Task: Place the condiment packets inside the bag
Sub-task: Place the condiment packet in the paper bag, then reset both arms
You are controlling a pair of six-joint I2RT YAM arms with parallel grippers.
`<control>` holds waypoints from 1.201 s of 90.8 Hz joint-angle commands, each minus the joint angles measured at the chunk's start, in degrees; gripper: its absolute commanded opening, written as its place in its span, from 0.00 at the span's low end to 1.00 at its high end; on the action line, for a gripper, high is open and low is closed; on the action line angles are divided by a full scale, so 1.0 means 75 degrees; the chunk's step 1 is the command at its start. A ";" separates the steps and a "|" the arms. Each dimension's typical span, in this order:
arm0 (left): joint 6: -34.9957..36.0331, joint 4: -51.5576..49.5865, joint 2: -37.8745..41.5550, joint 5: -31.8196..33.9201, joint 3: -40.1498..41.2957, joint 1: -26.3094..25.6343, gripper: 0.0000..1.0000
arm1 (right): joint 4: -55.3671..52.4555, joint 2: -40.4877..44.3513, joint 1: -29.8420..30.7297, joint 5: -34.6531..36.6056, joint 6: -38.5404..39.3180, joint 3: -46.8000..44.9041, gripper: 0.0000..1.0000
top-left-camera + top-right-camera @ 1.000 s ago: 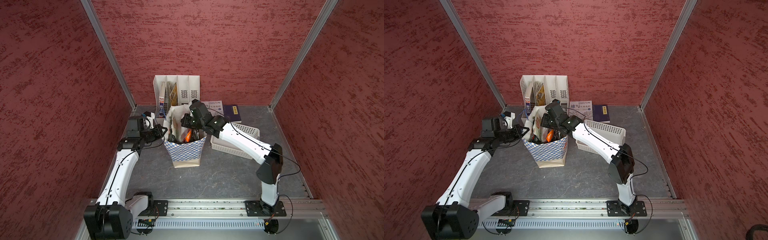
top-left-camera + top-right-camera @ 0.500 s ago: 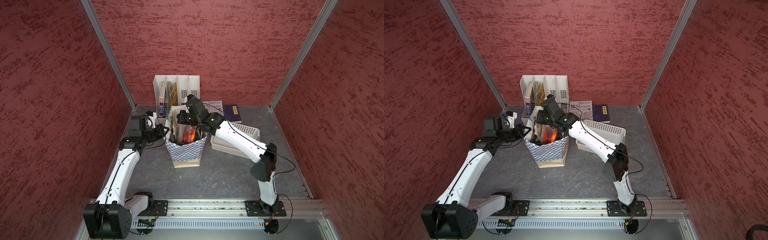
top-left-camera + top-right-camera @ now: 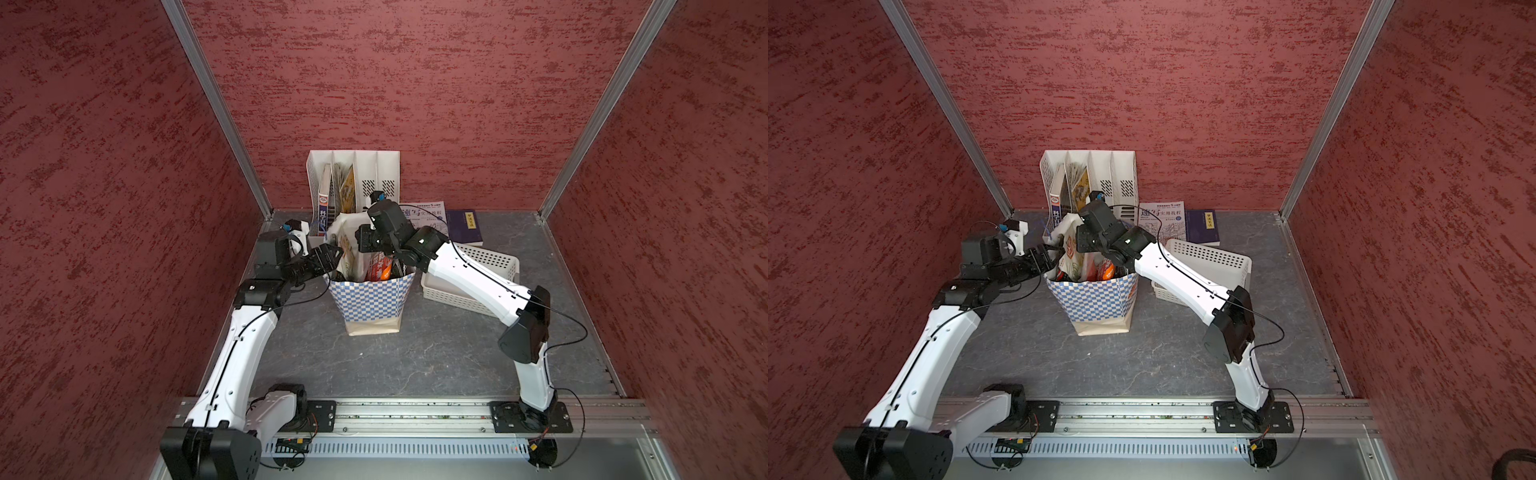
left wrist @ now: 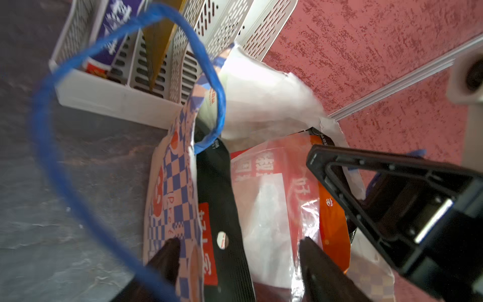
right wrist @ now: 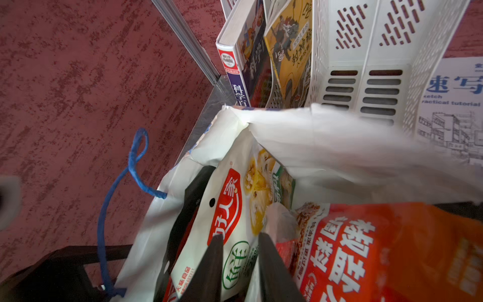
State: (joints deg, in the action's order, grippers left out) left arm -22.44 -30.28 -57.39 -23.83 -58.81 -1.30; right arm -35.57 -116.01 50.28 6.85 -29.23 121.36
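The checkered bag (image 3: 370, 297) stands upright, mouth open; the condiment packets (image 5: 366, 248), orange, cream and black, stand inside it; the left gripper (image 4: 239, 243) gapes wide astride the bag's rim, gripping nothing; the right gripper (image 5: 241, 240), its 2 jaws slightly parted, hangs empty over the cream packet (image 5: 230, 209).

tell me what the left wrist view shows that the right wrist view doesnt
Only the left wrist view: the bag's checkered outside, and the open left gripper with one finger outside the bag wall and one inside.

Only the right wrist view: the cream packet's printed front, the right gripper with jaws slightly apart over it, and the sketch tutorial book.

Both: the orange packet, the black packet, a blue cord handle, the bag's white inside and the white file holder.
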 commanded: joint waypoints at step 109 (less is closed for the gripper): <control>0.3073 1.3155 -0.4140 0.2038 0.6056 0.0690 1.00 | 0.9700 0.6152 -0.6833 -0.1549 0.4326 -1.3634 0.99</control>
State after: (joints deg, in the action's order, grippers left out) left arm -1.76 51.27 -83.59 -4.40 -15.68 4.16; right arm 22.94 -67.35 -0.75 -3.90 2.50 20.80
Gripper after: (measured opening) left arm 0.997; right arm 0.986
